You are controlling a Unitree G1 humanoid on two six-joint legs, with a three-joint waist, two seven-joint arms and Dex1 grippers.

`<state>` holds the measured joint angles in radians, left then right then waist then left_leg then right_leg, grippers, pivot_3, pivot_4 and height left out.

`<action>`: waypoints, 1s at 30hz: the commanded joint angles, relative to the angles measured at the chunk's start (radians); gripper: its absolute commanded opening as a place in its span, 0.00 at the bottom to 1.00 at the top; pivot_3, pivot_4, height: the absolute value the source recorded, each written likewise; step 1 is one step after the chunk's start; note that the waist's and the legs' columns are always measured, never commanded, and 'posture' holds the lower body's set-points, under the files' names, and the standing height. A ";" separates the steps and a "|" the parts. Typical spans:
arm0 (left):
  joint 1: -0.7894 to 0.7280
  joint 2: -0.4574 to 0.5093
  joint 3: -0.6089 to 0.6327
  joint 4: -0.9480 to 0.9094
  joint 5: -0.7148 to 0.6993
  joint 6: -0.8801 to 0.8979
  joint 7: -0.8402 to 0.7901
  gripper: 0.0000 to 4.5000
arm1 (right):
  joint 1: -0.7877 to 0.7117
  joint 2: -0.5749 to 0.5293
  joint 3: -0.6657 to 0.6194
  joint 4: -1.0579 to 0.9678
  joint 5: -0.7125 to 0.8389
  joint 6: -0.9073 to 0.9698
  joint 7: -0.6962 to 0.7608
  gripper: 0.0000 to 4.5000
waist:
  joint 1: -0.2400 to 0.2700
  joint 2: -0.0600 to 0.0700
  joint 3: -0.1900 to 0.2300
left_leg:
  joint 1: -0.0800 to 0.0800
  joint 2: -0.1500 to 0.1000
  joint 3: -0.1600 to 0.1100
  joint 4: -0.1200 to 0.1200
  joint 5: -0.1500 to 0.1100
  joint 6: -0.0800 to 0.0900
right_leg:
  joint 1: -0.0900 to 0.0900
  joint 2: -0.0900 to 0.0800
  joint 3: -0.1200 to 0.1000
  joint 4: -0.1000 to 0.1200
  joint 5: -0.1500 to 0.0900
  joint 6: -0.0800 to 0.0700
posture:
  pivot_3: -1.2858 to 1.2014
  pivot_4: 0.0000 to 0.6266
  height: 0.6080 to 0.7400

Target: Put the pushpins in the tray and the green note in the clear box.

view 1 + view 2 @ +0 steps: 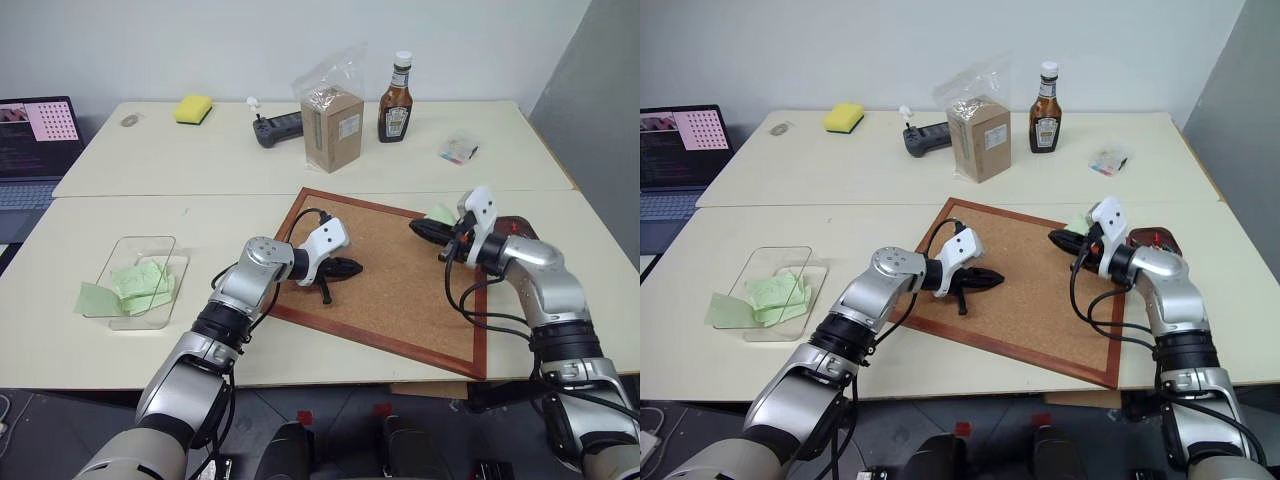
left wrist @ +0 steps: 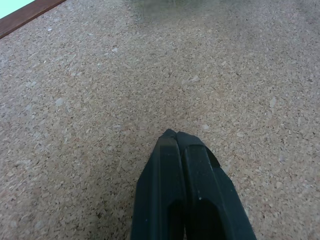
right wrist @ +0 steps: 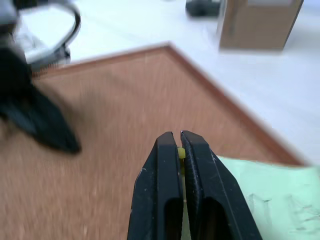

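A corkboard point(image 1: 400, 285) with a reddish wood frame lies at an angle on a pale table point(image 1: 230, 165), and both robot arms reach over it. The left gripper point(image 1: 352, 267) hangs just above the cork near the board's middle, its two black fingers pressed together with nothing between them. The right gripper point(image 3: 178, 141) sits over the board's right side, near the far right edge of the frame, its fingers pinched on a tiny yellow pushpin point(image 3: 180, 153) whose head shows in the narrow gap between them. At that gripper's fingers a pale green note point(image 3: 270, 197) hangs with the pushpin, lifted off the cork, close to the frame; from the head camera only a corner of it point(image 1: 441, 214) peeks out behind the fingers. Just off the board's right edge, behind the right wrist, sits the small dark reddish-brown tray point(image 1: 518, 229), with a speck of red on it that is too small to identify. On the left of the table, well apart from the board, stands the clear box point(image 1: 142, 282) with several green notes point(image 1: 145, 284) inside and one more sticking out from under its left side. Along the far side of the table are a yellow sponge point(image 1: 193, 108), a black controller point(image 1: 277, 128), a brown carton point(image 1: 333, 130) in a clear bag, a sauce bottle point(image 1: 396, 100) and a small clear packet point(image 1: 459, 150) of colourful bits. A laptop point(image 1: 35, 140) sits open at the far left.
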<state>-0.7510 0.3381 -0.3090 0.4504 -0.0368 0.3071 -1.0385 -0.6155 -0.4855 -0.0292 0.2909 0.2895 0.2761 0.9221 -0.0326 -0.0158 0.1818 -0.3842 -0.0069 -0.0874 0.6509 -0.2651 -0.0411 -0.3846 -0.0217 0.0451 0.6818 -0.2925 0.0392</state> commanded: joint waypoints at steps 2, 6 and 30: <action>0.014 -0.008 -0.014 0.017 0.013 0.016 0.000 0.00 | -0.029 -0.027 -0.026 -0.072 0.024 0.033 -0.005 0.01 | 0.000 0.000 0.000 | 0.000 0.000 0.000 0.000 0.000 0.000 | 0.000 0.000 0.000 0.000 0.000 0.000 | 0.52 0.24 1.00; 0.009 -0.034 0.055 -0.003 -0.067 0.077 -0.002 0.00 | 0.002 -0.068 0.030 -0.116 -0.034 -0.046 0.048 0.01 | 0.000 0.000 0.000 | 0.000 0.000 0.000 0.000 0.000 0.000 | 0.000 0.000 0.000 0.000 0.000 0.000 | 0.52 0.24 1.00; -0.108 -0.042 0.275 -0.097 -0.502 0.620 -0.102 0.96 | 0.059 -0.204 0.241 -0.102 -0.278 -0.779 0.224 0.00 | -0.001 -0.001 0.001 | -0.003 0.000 0.000 0.003 0.003 -0.005 | -0.002 0.000 -0.001 0.000 0.000 0.000 | 0.52 0.24 1.00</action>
<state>-0.8260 0.3074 -0.0290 0.3645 -0.5192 0.9209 -1.1423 -0.5377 -0.6796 0.2135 0.2343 0.0174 -0.4664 1.1435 -0.0338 -0.0170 0.1827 -0.3879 -0.0066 -0.0877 0.6544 -0.2625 -0.0458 -0.3867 -0.0216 0.0444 0.6820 -0.2925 0.0393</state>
